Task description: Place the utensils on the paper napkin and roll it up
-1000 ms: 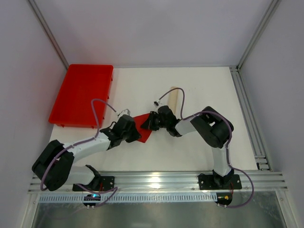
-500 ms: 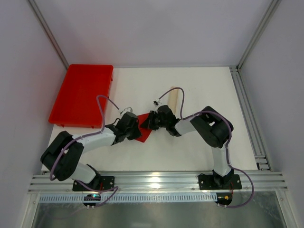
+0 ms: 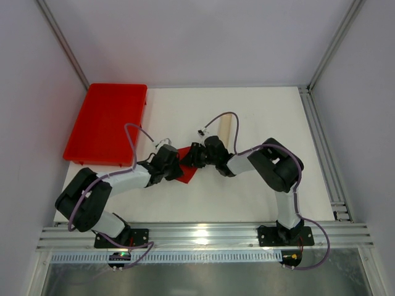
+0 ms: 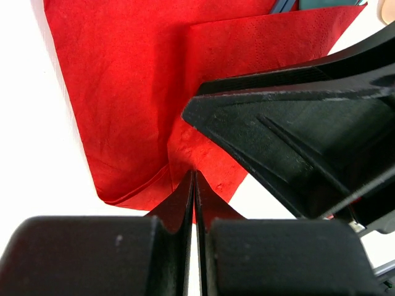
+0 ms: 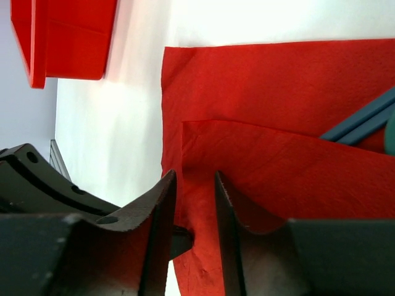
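The paper napkin (image 3: 188, 171) lies on the table between my two grippers, with one flap folded over. It fills the left wrist view (image 4: 123, 92) and the right wrist view (image 5: 278, 80). Teal utensils (image 5: 364, 120) poke out from under the folded flap; a sliver of them shows at the top of the left wrist view (image 4: 284, 6). My left gripper (image 3: 173, 165) (image 4: 194, 179) is shut, its fingertips on top of the folded napkin. My right gripper (image 3: 196, 156) (image 5: 193, 182) has its fingers slightly parted over the fold, facing the left one. One right finger (image 4: 296, 123) sits close beside the left fingertips.
A big red plastic tray (image 3: 106, 123) stands at the back left; its corner also shows in the right wrist view (image 5: 62, 37). A pale beige strip (image 3: 227, 129) lies just behind the right gripper. Cables loop above both wrists.
The left arm has swung in, its elbow moving up and right, and its gripper has edged onto the napkin's left side. The right gripper has shifted slightly left.
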Available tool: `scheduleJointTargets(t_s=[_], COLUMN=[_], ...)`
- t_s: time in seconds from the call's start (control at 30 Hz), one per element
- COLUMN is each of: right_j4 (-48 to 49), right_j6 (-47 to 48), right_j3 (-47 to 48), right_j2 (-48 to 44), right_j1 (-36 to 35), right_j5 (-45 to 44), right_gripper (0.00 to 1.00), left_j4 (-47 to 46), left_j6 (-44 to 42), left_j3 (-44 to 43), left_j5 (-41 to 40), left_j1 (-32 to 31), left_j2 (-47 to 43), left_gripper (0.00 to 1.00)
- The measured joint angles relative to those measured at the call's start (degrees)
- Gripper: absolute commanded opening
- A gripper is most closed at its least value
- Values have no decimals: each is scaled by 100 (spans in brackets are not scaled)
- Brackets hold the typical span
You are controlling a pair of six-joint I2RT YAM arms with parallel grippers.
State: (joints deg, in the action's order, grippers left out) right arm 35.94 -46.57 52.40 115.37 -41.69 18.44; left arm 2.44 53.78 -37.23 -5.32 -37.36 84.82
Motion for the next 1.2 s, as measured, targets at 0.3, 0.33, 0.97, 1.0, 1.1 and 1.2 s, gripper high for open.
scheduleJointTargets(t_s=[0.3, 0.33, 0.97, 1.0, 1.1, 1.2], right_j4=[299, 321, -164, -240, -529, -691], right_j6=[302, 319, 463, 470, 490, 494], right_j3=[-546, -586, 50, 96, 236, 273], right_j2=[-586, -651, -216, -184, -96, -33], right_j1=[-20, -20, -138, -151, -173, -175], right_j5=[-37, -42, -192, -247, -361, -433], right_gripper=[46, 45, 4, 4, 4, 4], left_j4=[-114, -125, -160, -160, -162, -160], left_j6=[28, 28, 31, 31, 35, 44], left_j3=[42, 44, 55, 55, 55, 55], left_j5=[48, 48, 74, 79, 85, 85], left_j1=[0, 0, 2, 2, 2, 2], left_j2=[11, 13, 15, 15, 17, 17], left_gripper=[0, 0, 0, 0, 0, 0])
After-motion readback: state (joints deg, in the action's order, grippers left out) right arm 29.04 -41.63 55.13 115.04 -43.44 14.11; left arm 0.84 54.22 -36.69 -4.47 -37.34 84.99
